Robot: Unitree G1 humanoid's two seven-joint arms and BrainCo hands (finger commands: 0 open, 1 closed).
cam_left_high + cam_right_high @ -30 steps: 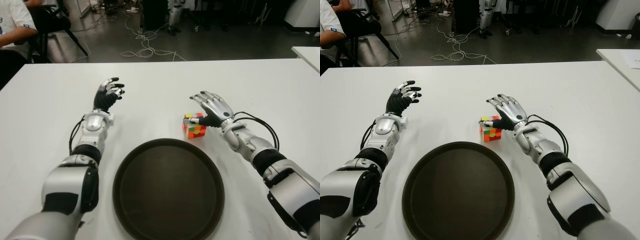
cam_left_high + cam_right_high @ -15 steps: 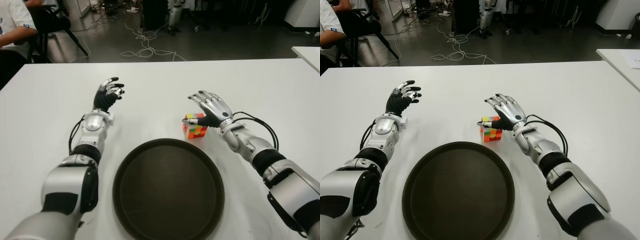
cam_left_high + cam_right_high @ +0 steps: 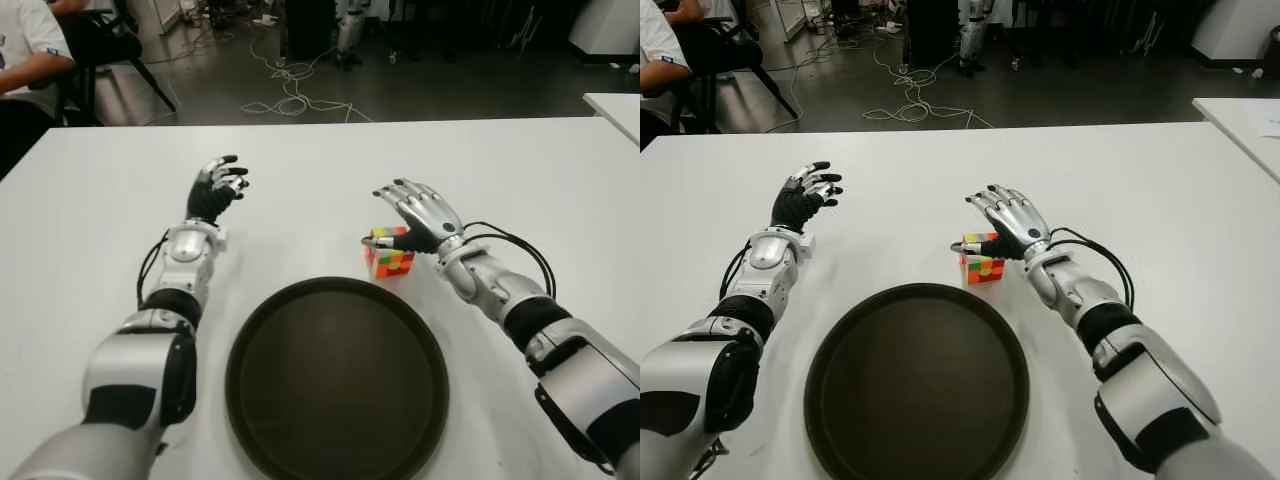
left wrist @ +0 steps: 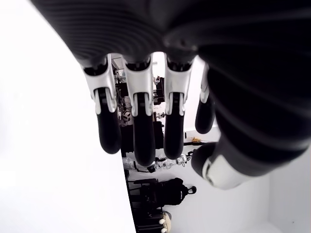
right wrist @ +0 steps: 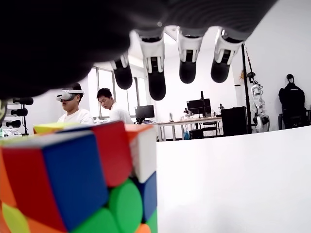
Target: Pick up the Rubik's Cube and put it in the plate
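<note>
Our right hand (image 3: pixel 422 215) hovers over the cube (image 3: pixel 389 254), fingers spread, thumb beside it, just behind the plate (image 3: pixel 336 377); our left hand (image 3: pixel 215 187) stays relaxed.

L arm, silver-and-black, reaches fwd over the left half of the white table (image 3: pixel 90 260). The silver-and-black left hand (image 3: pixel 215 187) is raised, palm turned inward, its black-tipped fingers (image 4: pixel 138 131) relaxed and slightly curled, holding nothing. R arm angles in from the table's near right corner toward centre. The silver right hand (image 3: pixel 420 215) is palm down, its fingers (image 5: pixel 155 77) spread and extended, thumb stretched out sideways to the left, nothing gripped.
</note>
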